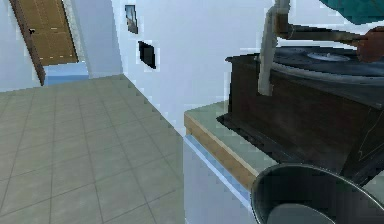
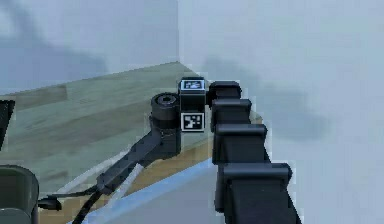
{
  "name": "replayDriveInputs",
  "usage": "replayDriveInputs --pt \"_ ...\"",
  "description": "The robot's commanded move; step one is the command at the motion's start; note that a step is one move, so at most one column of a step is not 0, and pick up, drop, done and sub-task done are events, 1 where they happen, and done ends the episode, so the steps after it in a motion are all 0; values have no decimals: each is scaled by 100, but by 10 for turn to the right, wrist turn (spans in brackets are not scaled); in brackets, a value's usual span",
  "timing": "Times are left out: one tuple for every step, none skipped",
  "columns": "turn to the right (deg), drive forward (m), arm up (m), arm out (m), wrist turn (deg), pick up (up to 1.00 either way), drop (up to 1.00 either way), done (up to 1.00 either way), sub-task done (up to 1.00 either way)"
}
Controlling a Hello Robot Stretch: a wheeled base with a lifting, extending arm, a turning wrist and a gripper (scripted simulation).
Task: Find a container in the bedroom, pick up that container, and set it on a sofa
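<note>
In front of the countertop's edge the dark round container (image 1: 300, 195) appears, seemingly mouth-up, gripper (image 2: 70, 195) nearby, its hold impossible to tell.

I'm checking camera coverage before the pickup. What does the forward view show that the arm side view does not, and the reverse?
Forward view: a wooden door, small wall pictures, the tiled floor, a gramophone and a dark round container. Arm side view: the dark arm, its white marker squares and the gripper with thin fingers. Both: the wood-edged tabletop and the pale wall behind it. A dark rounded shape at the arm side view's bottom left may be the same container; I cannot tell.
</note>
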Motion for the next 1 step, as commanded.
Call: replayDriveInputs --pt "0 0 0 0 -120 0 0 0 0"
